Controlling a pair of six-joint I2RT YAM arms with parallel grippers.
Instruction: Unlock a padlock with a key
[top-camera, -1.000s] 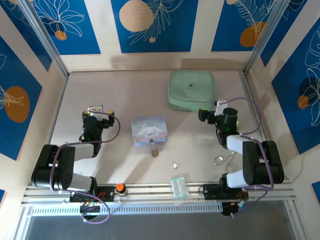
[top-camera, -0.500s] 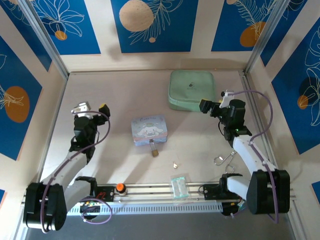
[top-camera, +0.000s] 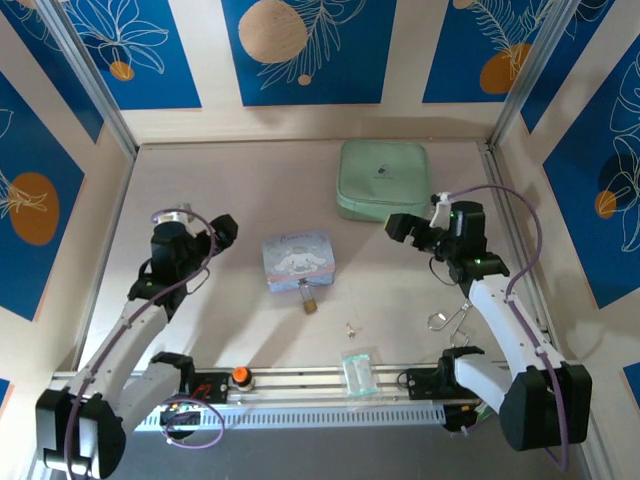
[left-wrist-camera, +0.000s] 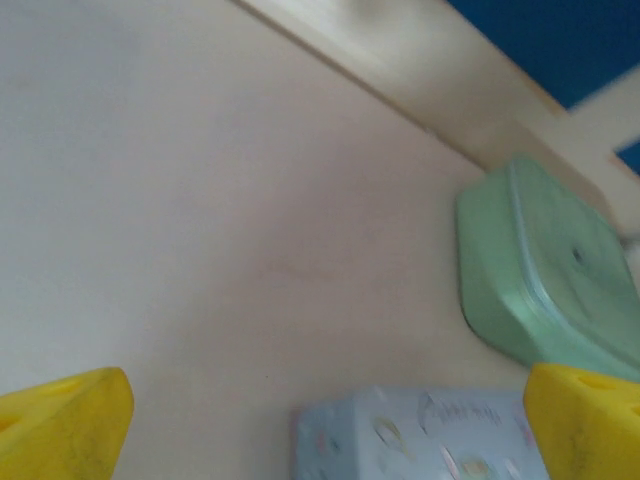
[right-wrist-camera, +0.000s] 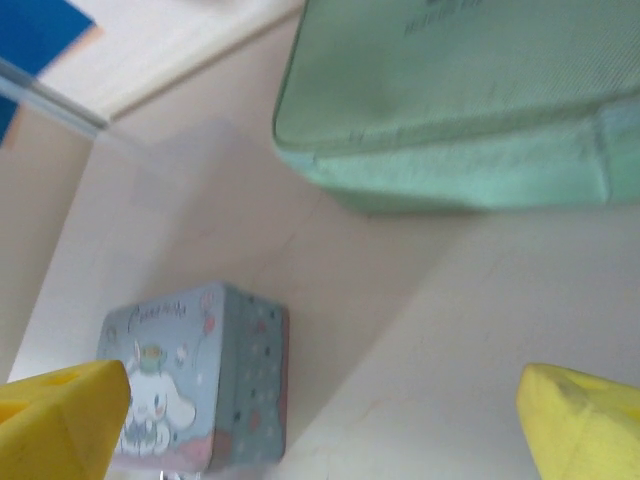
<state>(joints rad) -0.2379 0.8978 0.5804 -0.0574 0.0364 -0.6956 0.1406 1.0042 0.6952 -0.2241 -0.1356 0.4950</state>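
Padlock (top-camera: 309, 301): brass-coloured, lying on the bench (top-camera: 240, 180) near the middle of its near half, touching the near side of the blue cartoon box (top-camera: 298, 259), shackle end toward the box. Whether the shackle is latched cannot be told.

Left gripper (top-camera: 212, 236): held above the left part of the bench, well apart from the padlock, pointed toward the box. Jaws are seen spread wide and nothing is held between them; in the left wrist view the yellow fingertips (left-wrist-camera: 62, 424) sit at opposite lower corners, with the box top and the green case (left-wrist-camera: 548, 288) between and beyond them.

Key (top-camera: 350, 327): small, silvery, lying flat on the bench to the right of the padlock and nearer the near edge, apart from it, untouched by either gripper.

Clear packet (top-camera: 358, 372): laid at the near edge, just nearer than the key.

Green case: set toward the far edge, right of centre.

Right gripper (top-camera: 412, 232): held over the right part of the bench, near the case's near edge, jaws spread, empty.

Scissors-like tool (top-camera: 447, 317): two finger rings, silver, lying near the right near corner.
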